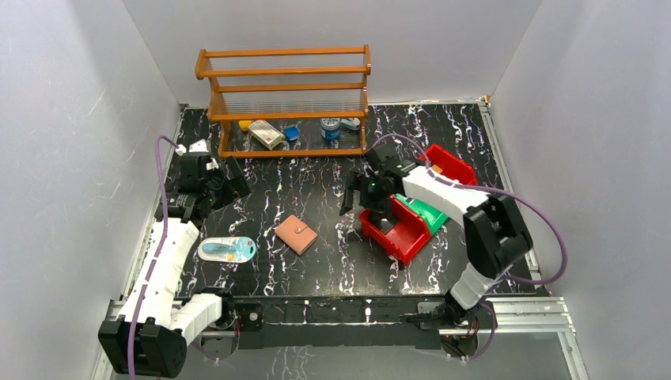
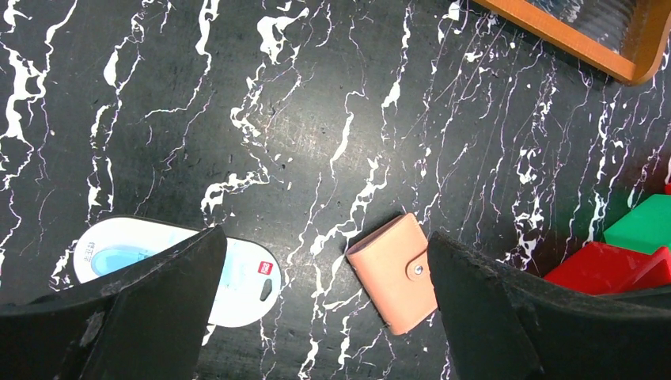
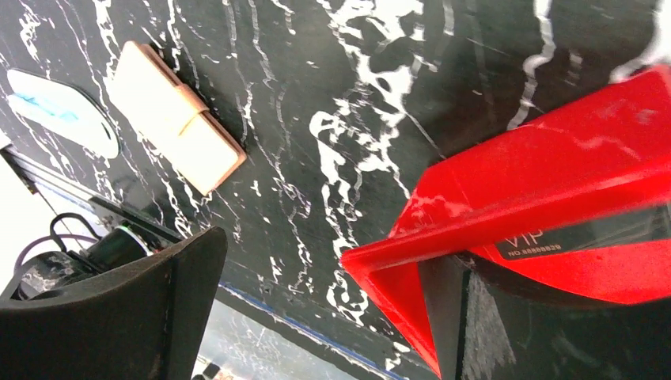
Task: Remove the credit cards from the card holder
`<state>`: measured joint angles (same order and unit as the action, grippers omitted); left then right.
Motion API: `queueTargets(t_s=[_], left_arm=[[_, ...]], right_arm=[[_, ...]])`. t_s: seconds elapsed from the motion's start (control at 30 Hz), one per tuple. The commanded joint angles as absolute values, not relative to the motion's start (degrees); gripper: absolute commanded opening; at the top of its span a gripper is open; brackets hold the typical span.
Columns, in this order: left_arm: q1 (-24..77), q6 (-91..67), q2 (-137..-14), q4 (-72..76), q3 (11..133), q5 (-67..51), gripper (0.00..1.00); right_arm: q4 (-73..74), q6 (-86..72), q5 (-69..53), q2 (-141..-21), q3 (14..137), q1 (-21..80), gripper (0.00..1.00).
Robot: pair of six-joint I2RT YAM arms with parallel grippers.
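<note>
Left gripper [image 2: 324, 237]: fingers spread wide, gripping nothing, hovering over the black marbled table [image 2: 316, 119].
Card holder [image 2: 393, 271]: closed, snap tab fastened, flat on the table; under the gap between the left fingers, closer to the finger on the view's right.
Oval white-and-blue package [image 2: 119, 253]: partly hidden by the other left finger; near the holder, not touching.
Right gripper [image 3: 324, 253]: fingers wide apart, empty; one finger at the red bin [image 3: 538, 182] corner.
Holder vs right fingers: beyond the free fingertip, well apart.
Red bin contents: dark card printed VIP [image 3: 570, 233].
</note>
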<state>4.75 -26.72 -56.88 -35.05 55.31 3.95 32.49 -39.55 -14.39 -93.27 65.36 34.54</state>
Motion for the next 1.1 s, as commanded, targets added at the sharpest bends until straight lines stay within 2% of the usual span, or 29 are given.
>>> queueTargets(t_s=[0.0, 0.37, 0.73, 0.9, 1.07], left_arm=[[4.4, -25.9, -55.6, -36.3, 55.9, 5.0, 0.98], [4.4, -25.7, -55.3, -36.3, 55.1, 5.0, 0.98], [4.4, -26.9, -55.7, -35.5, 53.2, 2.3, 0.98], [4.4, -27.7, -56.0, -34.6, 51.7, 0.2, 0.98], [4.4, -28.0, -56.4, -34.2, 50.9, -1.3, 0.98]], right_arm=[[30.5, -40.5, -13.2, -98.3, 73.1, 38.0, 0.97], [36.2, -37.4, -8.2, -118.1, 98.2, 42.8, 0.96], [39.8, -38.3, -11.4, -133.2, 121.2, 43.2, 0.95], [35.5, -41.5, -18.8, -134.8, 122.3, 43.5, 0.93], [36.5, -40.0, -16.6, -130.9, 122.7, 43.7, 0.94]])
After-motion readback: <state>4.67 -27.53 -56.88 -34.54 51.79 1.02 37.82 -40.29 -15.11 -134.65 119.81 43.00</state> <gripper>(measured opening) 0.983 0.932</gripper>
